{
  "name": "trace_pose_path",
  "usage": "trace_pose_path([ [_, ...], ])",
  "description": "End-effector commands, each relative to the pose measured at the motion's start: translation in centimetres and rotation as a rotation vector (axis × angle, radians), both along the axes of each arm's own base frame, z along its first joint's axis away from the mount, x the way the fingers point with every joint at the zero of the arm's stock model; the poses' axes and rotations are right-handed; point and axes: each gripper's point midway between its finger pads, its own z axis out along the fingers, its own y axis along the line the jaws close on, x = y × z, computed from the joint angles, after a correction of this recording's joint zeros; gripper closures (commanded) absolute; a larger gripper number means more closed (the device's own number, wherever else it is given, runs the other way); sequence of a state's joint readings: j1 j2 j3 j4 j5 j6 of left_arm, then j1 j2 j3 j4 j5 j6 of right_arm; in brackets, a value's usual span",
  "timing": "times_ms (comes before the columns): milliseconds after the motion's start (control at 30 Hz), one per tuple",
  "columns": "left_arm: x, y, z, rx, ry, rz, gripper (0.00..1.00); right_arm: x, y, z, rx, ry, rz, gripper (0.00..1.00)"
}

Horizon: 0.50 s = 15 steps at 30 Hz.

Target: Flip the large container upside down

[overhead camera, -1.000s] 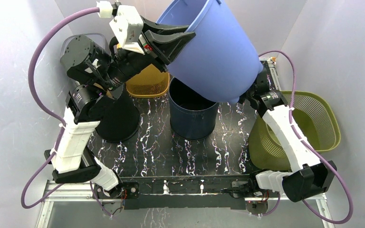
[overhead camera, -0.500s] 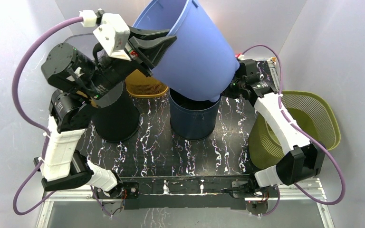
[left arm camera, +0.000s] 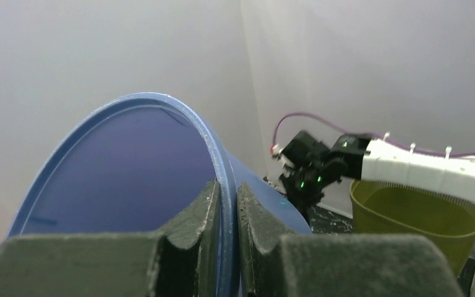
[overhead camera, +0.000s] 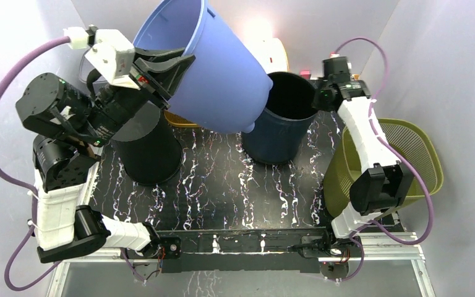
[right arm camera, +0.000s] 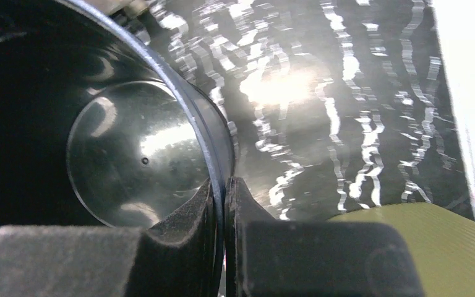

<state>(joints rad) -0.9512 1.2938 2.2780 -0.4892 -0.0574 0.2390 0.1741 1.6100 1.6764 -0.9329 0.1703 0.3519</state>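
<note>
The large container is a light blue bucket, held in the air and tilted, its mouth toward the back left and its base over the table. My left gripper is shut on its rim, one finger inside and one outside; the left wrist view shows the rim pinched between my left gripper's fingers. My right gripper is shut on the rim of a dark blue bin beside it. In the right wrist view my right gripper clamps that bin's wall.
A black container stands upside down at the left. A yellow basket shows behind it, mostly hidden. An olive mesh basket sits at the right table edge. A white object stands at the back wall.
My left arm swung the light blue container left, off the dark blue bin. My right gripper went to the bin's rim and shut on it; the bin moved back and right.
</note>
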Motion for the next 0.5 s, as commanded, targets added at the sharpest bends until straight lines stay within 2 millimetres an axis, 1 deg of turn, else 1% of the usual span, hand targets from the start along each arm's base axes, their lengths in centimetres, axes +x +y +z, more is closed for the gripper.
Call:
trace_pose_path([
  [0,1.3,-0.4,-1.5,0.020,0.051,0.047,1.00,3.1,-8.1,5.8,0.012,-0.214,-0.232,1.00],
  [33,1.5,-0.7,-2.2,0.029,0.072,0.042,1.00,3.1,-9.6,5.8,-0.009,-0.216,-0.269,1.00],
  [100,1.9,-1.4,-3.7,0.049,0.116,0.037,1.00,3.1,-11.7,6.2,-0.034,-0.226,-0.327,1.00],
  [167,2.5,-2.1,-5.3,0.080,0.165,0.044,1.00,3.1,-13.4,6.8,-0.036,-0.241,-0.374,1.00],
  [200,2.8,-2.5,-6.3,0.102,0.192,0.046,1.00,3.1,-13.9,7.2,-0.028,-0.249,-0.382,1.00],
  [233,3.1,-3.0,-7.3,0.117,0.221,0.045,1.00,3.2,-14.2,7.7,-0.014,-0.258,-0.381,0.86],
  [267,3.4,-3.5,-8.3,0.133,0.249,0.044,1.00,3.4,-13.9,8.7,0.002,-0.277,-0.362,0.71],
  [333,3.9,-4.4,-9.9,0.146,0.308,0.040,1.00,3.6,-12.5,10.4,0.052,-0.314,-0.302,0.41],
  [367,4.1,-4.7,-10.6,0.146,0.333,0.039,1.00,3.5,-11.8,11.2,0.079,-0.332,-0.271,0.31],
  [400,4.3,-5.1,-11.3,0.143,0.358,0.039,1.00,3.3,-11.2,12.2,0.103,-0.354,-0.248,0.24],
  [433,4.5,-5.4,-11.9,0.136,0.385,0.041,1.00,3.1,-10.5,13.2,0.129,-0.374,-0.217,0.21],
  [467,4.7,-5.7,-12.5,0.136,0.411,0.047,1.00,2.9,-9.8,14.1,0.151,-0.392,-0.188,0.13],
])
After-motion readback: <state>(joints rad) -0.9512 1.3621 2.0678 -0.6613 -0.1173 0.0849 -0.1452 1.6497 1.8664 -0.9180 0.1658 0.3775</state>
